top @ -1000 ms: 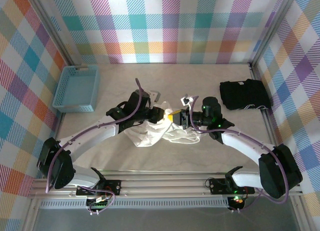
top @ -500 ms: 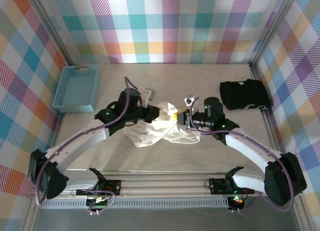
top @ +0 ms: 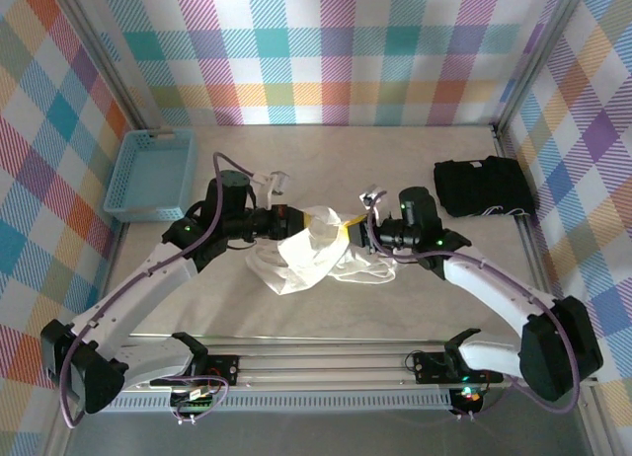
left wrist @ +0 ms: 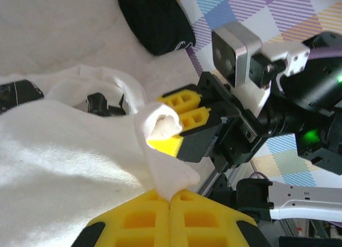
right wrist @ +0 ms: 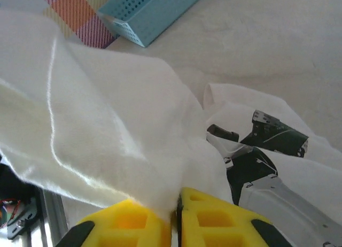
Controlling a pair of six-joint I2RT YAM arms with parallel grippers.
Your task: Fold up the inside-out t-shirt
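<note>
The inside-out t-shirt [top: 301,259] is a wrinkled white heap at mid-table, one fold raised between my two grippers. My left gripper [top: 308,219] is shut on a thin corner of the cloth; in the left wrist view its yellow fingers [left wrist: 133,220] meet on that corner [left wrist: 170,177]. My right gripper [top: 348,235] faces it from the right, starting to open on a bunched roll of the same fabric [left wrist: 163,124]. In the right wrist view the cloth [right wrist: 107,129] rises from between the slightly open yellow fingers [right wrist: 214,215]. A black printed graphic [right wrist: 256,151] shows on the shirt beyond.
A blue basket [top: 150,175] stands at the back left of the table. A folded black garment [top: 484,188] lies at the back right, close to the checkered side wall [top: 583,160]. Bare tabletop [top: 326,160] extends behind the shirt.
My left arm has risen with the cloth corner in its jaws, lifting the fold. The right arm has shifted only slightly.
</note>
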